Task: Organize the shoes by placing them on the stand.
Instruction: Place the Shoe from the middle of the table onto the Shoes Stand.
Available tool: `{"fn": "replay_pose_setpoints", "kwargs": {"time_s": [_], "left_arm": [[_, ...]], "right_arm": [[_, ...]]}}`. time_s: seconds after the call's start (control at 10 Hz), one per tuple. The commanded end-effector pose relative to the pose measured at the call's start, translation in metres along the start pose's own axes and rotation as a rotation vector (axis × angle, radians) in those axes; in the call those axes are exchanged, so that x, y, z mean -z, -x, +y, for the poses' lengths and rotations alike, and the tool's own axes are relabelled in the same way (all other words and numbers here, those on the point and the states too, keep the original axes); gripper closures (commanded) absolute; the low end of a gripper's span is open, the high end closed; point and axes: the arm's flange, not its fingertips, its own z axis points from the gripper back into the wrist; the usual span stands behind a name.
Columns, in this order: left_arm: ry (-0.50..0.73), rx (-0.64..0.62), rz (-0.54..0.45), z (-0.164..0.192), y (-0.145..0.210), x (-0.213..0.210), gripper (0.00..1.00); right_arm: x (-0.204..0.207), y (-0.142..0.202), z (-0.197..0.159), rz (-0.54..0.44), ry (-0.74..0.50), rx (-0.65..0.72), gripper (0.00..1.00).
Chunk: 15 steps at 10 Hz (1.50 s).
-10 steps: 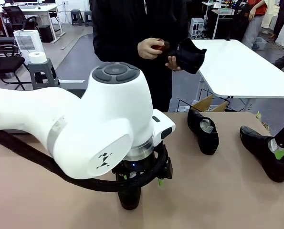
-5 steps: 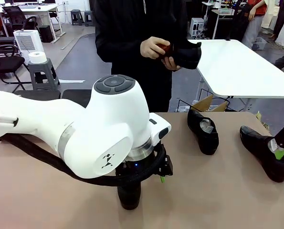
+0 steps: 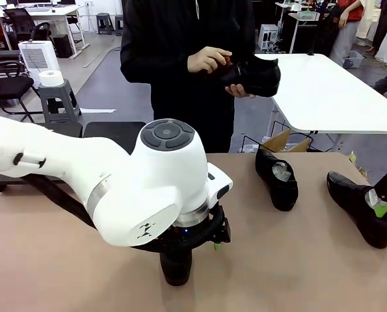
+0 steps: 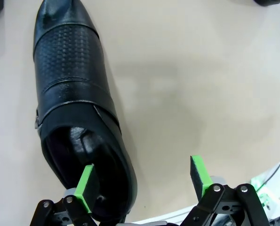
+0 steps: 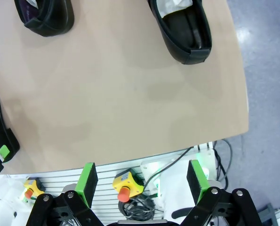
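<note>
One black shoe (image 4: 74,108) lies on the tan table under my left gripper (image 4: 142,181). That gripper is open, one green pad (image 4: 85,186) inside the shoe's heel opening and the other over bare table. From the front, this shoe (image 3: 175,266) pokes out below my left gripper (image 3: 188,242). Two more shoes (image 3: 278,177) (image 3: 365,207) lie at the right. My right gripper (image 5: 142,181) hangs open and empty above the table's near edge, at the far right (image 3: 383,203) beside the rightmost shoe (image 5: 182,28). The person holds another shoe (image 3: 252,75). The black stand (image 3: 112,132) sits behind the table's far left.
The person's other hand rubs a small reddish-brown brush (image 3: 224,60) on the held shoe. My bulky left arm (image 3: 115,182) hides much of the table's left half. A cardboard box (image 3: 281,142) and a white table (image 3: 323,91) stand beyond the far edge.
My left arm's wrist housing has shifted right and lower in the picture, uncovering the stand behind it. The person has turned the held shoe level and moved the brush over it.
</note>
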Motion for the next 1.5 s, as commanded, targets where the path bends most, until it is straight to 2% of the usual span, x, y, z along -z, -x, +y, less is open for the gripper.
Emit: {"fn": "replay_pose_setpoints", "kwargs": {"time_s": [0.0, 0.2, 0.3, 0.7, 0.8, 1.4], "left_arm": [[-0.018, -0.034, -0.016, -0.013, -0.009, 0.008, 0.00], [-0.026, -0.050, -0.019, -0.013, -0.012, 0.015, 0.02], [-0.031, -0.051, -0.019, -0.012, -0.015, 0.018, 0.13], [-0.097, -0.084, 0.000, -0.010, -0.021, 0.030, 0.87], [-0.100, -0.082, 0.001, -0.011, -0.021, 0.030, 1.00], [-0.126, -0.101, 0.016, -0.003, -0.020, 0.027, 1.00]], "right_arm": [[-0.001, 0.000, 0.002, -0.005, 0.001, -0.007, 0.00], [-0.001, 0.000, 0.002, -0.005, 0.001, -0.007, 0.00], [-0.001, 0.000, 0.002, -0.005, 0.001, -0.007, 0.00], [-0.001, 0.000, 0.002, -0.005, 0.001, -0.007, 0.00], [-0.001, 0.000, 0.002, -0.005, 0.001, -0.007, 0.00], [-0.001, 0.000, 0.002, -0.005, 0.001, -0.007, 0.00]]}}
